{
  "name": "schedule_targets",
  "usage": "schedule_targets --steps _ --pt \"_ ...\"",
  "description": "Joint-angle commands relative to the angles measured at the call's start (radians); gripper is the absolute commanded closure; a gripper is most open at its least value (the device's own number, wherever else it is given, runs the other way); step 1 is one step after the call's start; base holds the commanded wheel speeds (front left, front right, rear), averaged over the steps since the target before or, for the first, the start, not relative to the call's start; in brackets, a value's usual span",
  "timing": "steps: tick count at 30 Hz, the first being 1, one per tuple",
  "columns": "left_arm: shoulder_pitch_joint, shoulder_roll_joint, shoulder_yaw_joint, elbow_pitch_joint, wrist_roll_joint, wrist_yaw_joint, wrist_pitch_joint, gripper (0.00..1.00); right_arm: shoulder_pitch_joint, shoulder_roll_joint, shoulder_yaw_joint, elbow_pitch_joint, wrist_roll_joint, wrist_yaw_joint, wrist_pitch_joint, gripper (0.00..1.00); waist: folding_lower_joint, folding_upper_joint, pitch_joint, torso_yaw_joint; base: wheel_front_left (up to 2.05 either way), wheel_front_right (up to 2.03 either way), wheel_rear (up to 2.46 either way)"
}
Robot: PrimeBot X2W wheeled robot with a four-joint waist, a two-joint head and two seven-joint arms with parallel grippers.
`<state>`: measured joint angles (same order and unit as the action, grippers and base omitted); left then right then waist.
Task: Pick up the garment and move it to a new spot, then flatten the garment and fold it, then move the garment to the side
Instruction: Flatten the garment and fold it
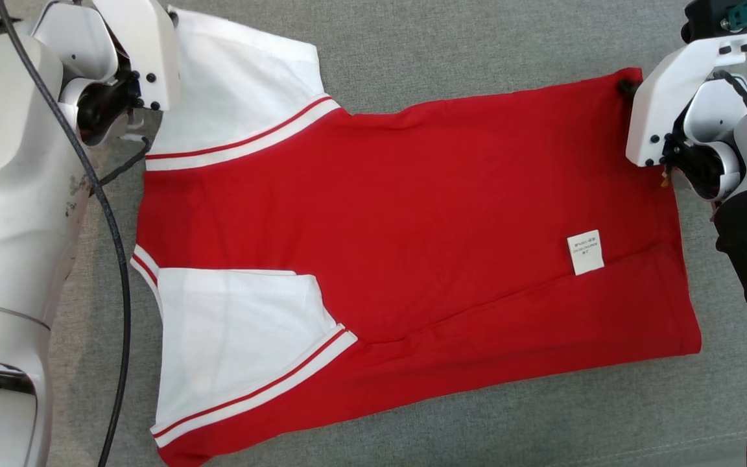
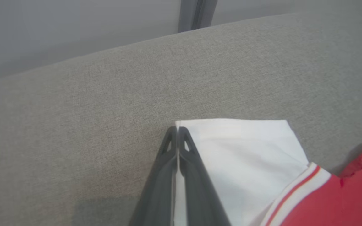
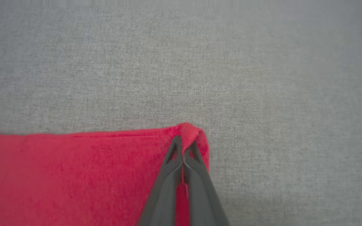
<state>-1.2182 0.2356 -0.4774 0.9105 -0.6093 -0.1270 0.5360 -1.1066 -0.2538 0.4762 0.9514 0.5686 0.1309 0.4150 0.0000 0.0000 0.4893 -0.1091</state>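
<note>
The red knit garment (image 1: 412,227), with 2 white sleeves and striped trim, lies spread flat on the grey woven table (image 1: 477,52), a white label (image 1: 585,251) near its hem. The left gripper (image 2: 178,131), angled low, has its jaws pinching a corner of the far sleeve (image 2: 240,150). The right gripper (image 3: 184,142) has its jaws pinching the far hem corner, bunching the red cloth.

White arm shells (image 1: 10,194) (one scuffed) with black screws (image 1: 151,77), black cables (image 1: 126,305), tapered dark-grey claw fingers (image 2: 163,175)
</note>
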Motion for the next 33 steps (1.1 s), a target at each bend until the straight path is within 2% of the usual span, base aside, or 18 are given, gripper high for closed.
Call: schedule_targets --steps 1,15,19,24,28,33 --pt "-0.001 0.011 -0.003 -0.012 0.0 -0.003 -0.021 1.0 -0.012 -0.007 0.008 0.004 0.007 0.0 -0.024 1.0 0.0 0.0 0.002 0.0 0.0 0.0 0.0" --pt "-0.052 0.043 0.003 -0.044 0.047 0.004 -0.314 1.0 -0.088 -0.024 0.005 0.071 0.012 0.0 -0.345 1.0 0.0 0.0 -0.011 0.012 0.0 0.0 0.0" --pt "-0.051 0.038 -0.006 -0.043 0.05 0.002 -0.356 1.0 -0.085 -0.023 0.021 0.078 0.038 0.0 -0.358 1.0 0.0 0.0 -0.023 0.021 0.0 0.0 0.0" --pt "0.015 0.028 -0.027 -0.064 0.021 -0.002 -0.395 1.0 -0.024 -0.053 0.062 0.047 0.118 0.0 -0.329 1.0 0.0 0.0 -0.063 0.043 0.0 0.0 0.0" --pt "0.099 0.043 -0.04 -0.126 -0.011 -0.002 -0.42 1.0 0.048 -0.107 0.104 -0.012 0.199 0.0 -0.295 1.0 0.0 0.0 -0.108 0.06 0.0 0.0 0.0" --pt "0.25 0.079 -0.049 -0.267 -0.054 -0.003 -0.429 1.0 0.144 -0.19 0.151 -0.09 0.288 0.0 -0.262 1.0 0.0 0.0 -0.161 0.081 0.0 0.0 0.0"
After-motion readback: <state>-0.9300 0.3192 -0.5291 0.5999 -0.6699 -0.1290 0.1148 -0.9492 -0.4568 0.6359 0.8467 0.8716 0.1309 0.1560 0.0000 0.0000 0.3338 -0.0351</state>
